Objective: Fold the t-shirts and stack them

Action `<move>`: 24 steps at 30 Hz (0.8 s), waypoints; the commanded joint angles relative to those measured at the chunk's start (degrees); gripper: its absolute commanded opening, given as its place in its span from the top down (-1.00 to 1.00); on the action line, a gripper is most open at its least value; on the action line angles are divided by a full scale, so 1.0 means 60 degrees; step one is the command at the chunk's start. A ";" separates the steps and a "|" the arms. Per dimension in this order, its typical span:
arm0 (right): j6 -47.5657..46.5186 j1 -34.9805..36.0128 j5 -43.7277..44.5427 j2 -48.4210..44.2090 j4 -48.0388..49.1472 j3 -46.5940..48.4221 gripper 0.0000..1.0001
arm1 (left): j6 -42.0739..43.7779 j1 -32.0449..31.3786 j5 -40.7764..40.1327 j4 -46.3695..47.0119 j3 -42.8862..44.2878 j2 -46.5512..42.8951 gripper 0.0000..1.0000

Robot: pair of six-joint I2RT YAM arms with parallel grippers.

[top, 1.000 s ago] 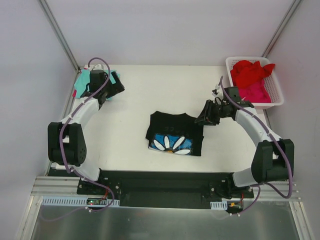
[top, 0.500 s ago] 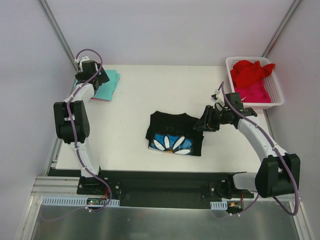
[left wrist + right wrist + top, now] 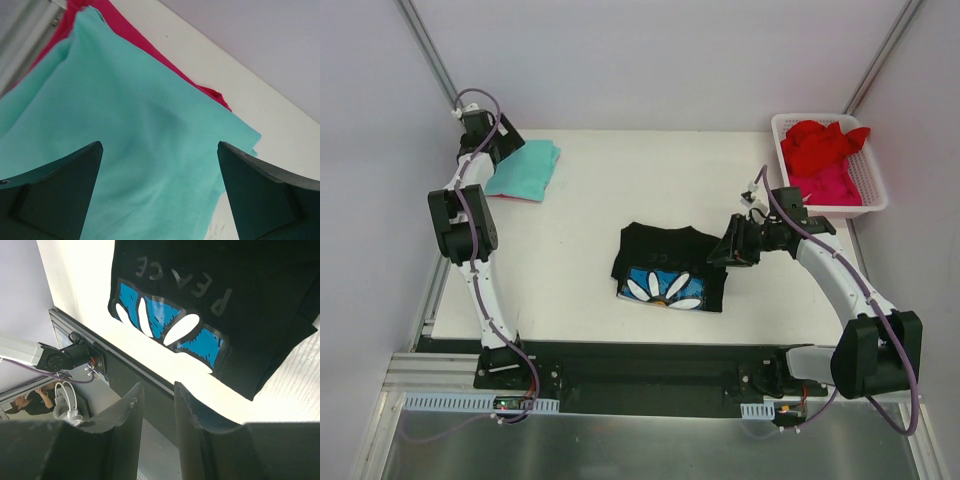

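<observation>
At the far left corner of the counter, the left fingers stand wide apart with nothing between them, hanging over a folded teal shirt. That shirt lies flat on top of a red-pink shirt, which shows as a strip along the teal one's far edge in the wrist view. From above, the pair sits as a small stack right in the corner, with the left arm stretched up to it along the left edge of the counter.

Over on the right, the right fingers are close together with a narrow gap. As far as I can see from the wrist view, no cloth is caught in that gap; only the dark rail at the near edge of the counter shows through it. They hover well above the right edge of the black shirt. This shirt lies folded in the middle of the counter, with its blue-and-white flower print facing up at the near side and the word PEACE above it.

Well apart, in the far right corner, a white basket holds a crumpled red shirt and a pink shirt.
</observation>
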 commanded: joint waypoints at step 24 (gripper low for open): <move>-0.0091 0.0059 -0.0696 -0.0586 -0.1187 0.1339 0.37 | -0.3580 0.0278 0.3444 -0.2096 -0.1337 0.0510 -0.98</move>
